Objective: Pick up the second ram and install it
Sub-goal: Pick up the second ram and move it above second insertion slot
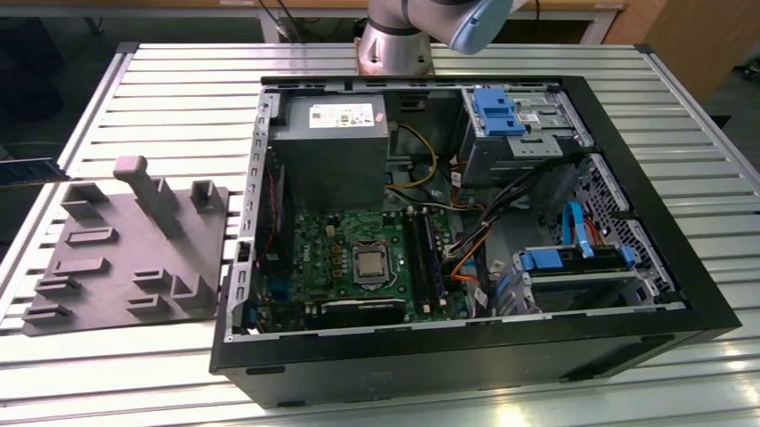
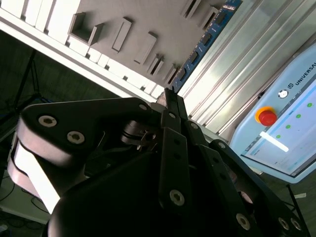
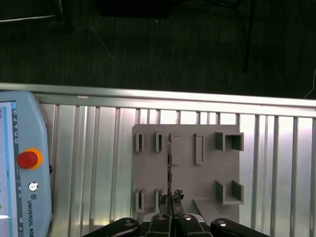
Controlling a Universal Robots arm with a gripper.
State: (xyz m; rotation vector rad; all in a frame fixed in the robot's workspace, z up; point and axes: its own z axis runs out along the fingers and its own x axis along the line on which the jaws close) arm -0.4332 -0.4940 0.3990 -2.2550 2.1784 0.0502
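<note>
In both wrist views my gripper [image 2: 169, 97] [image 3: 171, 199] is shut on the second ram. The second wrist view shows the ram's [image 2: 207, 42] flat side: a dark blue board with small dark chips, reaching out from the fingertips. The first wrist view shows the ram [image 3: 169, 168] edge-on as a thin dark line. It hangs over the grey slotted fixture [image 3: 197, 173] on the ribbed table. In the exterior view the open computer case [image 1: 665, 294] lies on the table, with the green motherboard [image 1: 320, 240] and its long black slots [image 1: 422, 253] beside the processor.
The grey fixture [image 1: 119, 258] lies at the exterior view's left, with a tall post [image 1: 133, 173]. A teach pendant [image 3: 24, 163] with a red button lies on the table. The case holds a grey power-supply box [image 1: 327, 133], blue drive brackets [image 1: 499, 111] and cables. A dark strip [image 1: 27, 170] shows past the table's left edge.
</note>
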